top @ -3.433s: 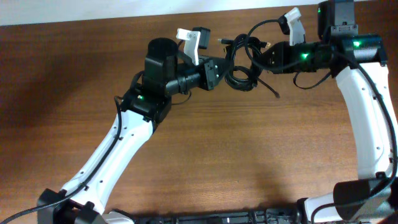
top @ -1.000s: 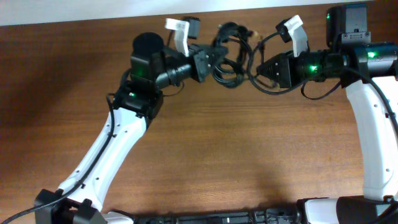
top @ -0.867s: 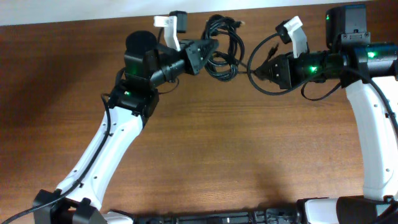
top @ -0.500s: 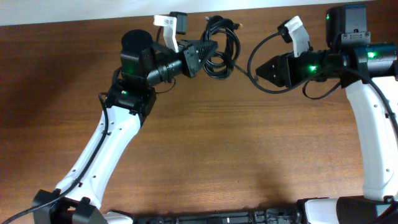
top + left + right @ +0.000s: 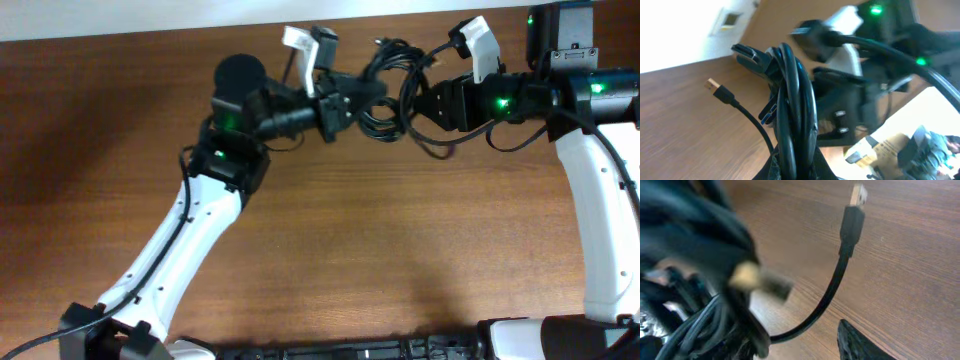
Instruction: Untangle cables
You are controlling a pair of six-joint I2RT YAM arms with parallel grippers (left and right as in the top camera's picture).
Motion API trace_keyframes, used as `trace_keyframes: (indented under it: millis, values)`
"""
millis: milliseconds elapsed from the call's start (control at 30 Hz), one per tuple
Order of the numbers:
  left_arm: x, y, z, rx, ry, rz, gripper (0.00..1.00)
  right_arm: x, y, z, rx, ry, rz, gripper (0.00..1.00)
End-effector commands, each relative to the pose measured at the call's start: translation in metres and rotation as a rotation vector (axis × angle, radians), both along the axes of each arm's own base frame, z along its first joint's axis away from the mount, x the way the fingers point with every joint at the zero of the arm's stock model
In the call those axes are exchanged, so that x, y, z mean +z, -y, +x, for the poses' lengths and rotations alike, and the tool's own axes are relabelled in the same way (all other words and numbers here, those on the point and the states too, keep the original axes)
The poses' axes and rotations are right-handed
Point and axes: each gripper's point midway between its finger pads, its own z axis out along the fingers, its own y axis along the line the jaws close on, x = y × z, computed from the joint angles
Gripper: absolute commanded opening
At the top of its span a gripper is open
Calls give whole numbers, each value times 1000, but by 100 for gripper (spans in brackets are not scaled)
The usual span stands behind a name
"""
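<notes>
Nothing legible appears in any of the three views. In the left wrist view, a white sheet with fine dark print (image 5: 890, 146) shows at the lower right, but its lines are too blurred to read. At the upper left of that view, a small white plate with a dark square (image 5: 730, 19) is equally illegible. No marking can be made out on the thin black cables (image 5: 795, 115) either.

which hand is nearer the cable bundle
Left. The left hand is clamped on the cable bundle at its left side. The right hand sits close by at the bundle's right side, jaws parted.
</notes>
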Motion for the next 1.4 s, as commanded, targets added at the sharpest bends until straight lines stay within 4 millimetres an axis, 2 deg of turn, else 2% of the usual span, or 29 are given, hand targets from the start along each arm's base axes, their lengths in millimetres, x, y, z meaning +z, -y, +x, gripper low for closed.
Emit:
trace_keyframes:
  millis: [0,100,133,167,200,367,533,667,800,1000,1133,1300,1367]
  values:
    - [12,10,-13,-53,22,-25,0,9,7,2,-35,43,-50,51]
    - [12,11,-14,-59,-22,-34,0,3,19,8,-84,47,-116,51]
    - [12,11,-15,-65,-29,-35,0,2,23,10,-100,53,-137,61]
    - [12,11,-16,-73,-29,-35,0,2,26,13,-111,62,-151,94]
    - [12,11,-17,-82,-29,-34,0,3,28,16,-135,64,-151,99]
    - [12,13,-29,-148,-26,-33,0,3,58,34,-408,21,-172,99]
    - [12,8,-31,-173,-25,-32,0,-2,81,35,-551,-11,-223,99]
    - [12,-5,-21,-147,-25,-31,0,-4,92,33,-595,-35,-215,99]
    - [11,-26,3,-57,-30,-31,0,-9,103,28,-621,-68,-217,99]
    - [11,-41,13,-26,10,-22,0,-14,102,21,-608,-103,-223,99]
    - [10,-40,6,-66,103,-2,0,-8,80,18,-461,-75,-171,99]
    - [10,-38,-7,-142,274,23,0,14,54,5,-269,25,-122,99]
    - [10,-38,-11,-165,320,27,0,23,51,-1,-242,63,-116,99]
